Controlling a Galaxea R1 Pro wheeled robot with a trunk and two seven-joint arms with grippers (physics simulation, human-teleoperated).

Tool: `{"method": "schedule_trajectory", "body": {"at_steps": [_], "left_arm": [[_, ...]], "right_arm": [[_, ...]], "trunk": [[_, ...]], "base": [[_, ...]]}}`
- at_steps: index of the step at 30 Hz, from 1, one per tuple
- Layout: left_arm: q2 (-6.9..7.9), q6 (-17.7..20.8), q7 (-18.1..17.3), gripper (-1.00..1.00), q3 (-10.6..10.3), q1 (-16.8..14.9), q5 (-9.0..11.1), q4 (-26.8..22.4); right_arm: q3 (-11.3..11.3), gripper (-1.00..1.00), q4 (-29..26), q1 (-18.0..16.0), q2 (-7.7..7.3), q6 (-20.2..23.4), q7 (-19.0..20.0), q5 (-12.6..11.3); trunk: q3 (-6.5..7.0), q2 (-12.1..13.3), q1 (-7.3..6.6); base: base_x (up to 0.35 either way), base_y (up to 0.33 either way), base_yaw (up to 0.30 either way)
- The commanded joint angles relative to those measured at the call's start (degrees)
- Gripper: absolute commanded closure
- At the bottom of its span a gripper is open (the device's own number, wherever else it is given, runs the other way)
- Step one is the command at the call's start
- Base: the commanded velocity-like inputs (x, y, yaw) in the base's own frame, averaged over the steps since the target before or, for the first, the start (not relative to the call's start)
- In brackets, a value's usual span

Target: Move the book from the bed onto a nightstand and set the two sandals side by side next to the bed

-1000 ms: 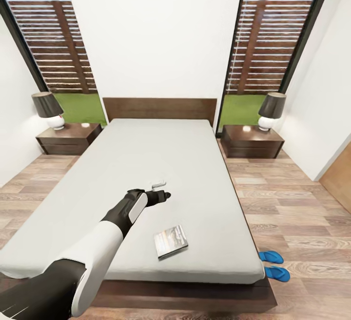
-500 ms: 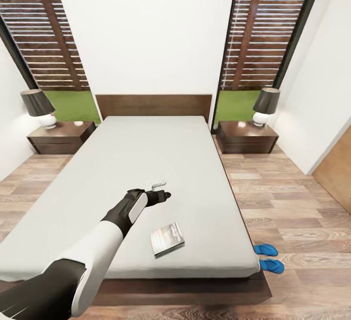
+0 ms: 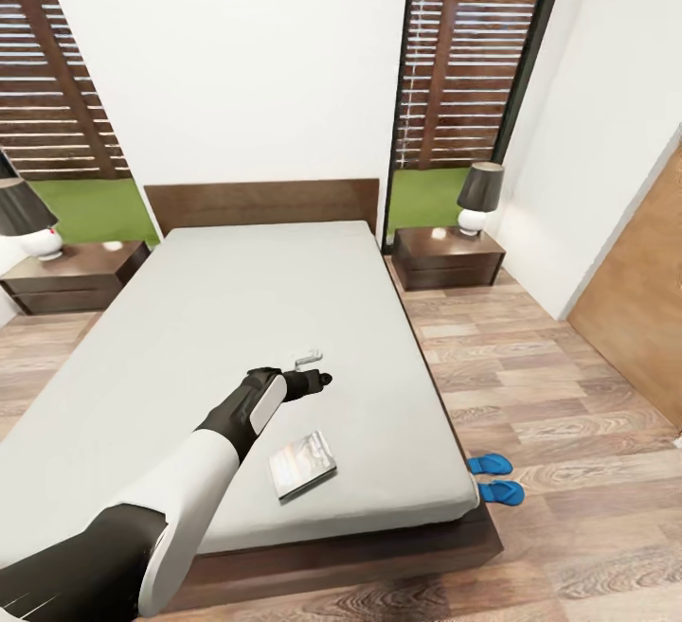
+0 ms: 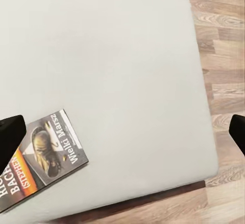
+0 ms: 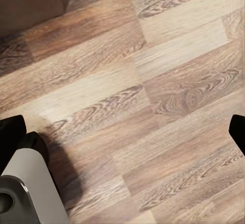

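The robot has swung rightward, its left gripper (image 3: 314, 368) still spread empty above the book (image 3: 302, 463), nothing grasped yet.

Book (image 3: 302, 463), thin paperback w/ dark pictured cover, lay flat on the bed (image 3: 237, 319) near its near-right corner. Two blue sandals (image 3: 495, 477) sat side by side on the wood floor, just right of that corner. Nightstands stood far left (image 3: 71, 274) & far right (image 3: 447, 257) of the headboard.
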Motion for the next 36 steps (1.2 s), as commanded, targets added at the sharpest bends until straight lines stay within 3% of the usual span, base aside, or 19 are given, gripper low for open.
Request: {"method": "schedule_trajectory", "body": {"at_steps": [1,19,36], "left_arm": [[0.00,0.24,0.30,-1.00,-0.08,-0.03,0.41,-0.08],[0.00,0.08,0.30,-1.00,-0.07,-0.02,0.45,-0.09],[0.00,-1.62,0.39,-1.00,0.08,0.05,0.54,-0.05]], "right_arm": [[-0.17,-1.00,0.31,-0.13,-0.03,-0.44,0.40,-0.39],[-0.17,-1.00,0.33,-0.13,-0.01,-0.46,0.40,-0.39],[-0.17,-1.00,0.29,-0.13,-0.06,-0.49,0.40,-0.39]], "trunk": [[-0.12,-0.11,0.04],[-0.13,-0.11,0.04],[-3.19,-6.93,3.77]], "base": [[0.109,-0.005,-0.048],[0.091,-0.017,-0.007],[0.000,0.000,0.000]]}}
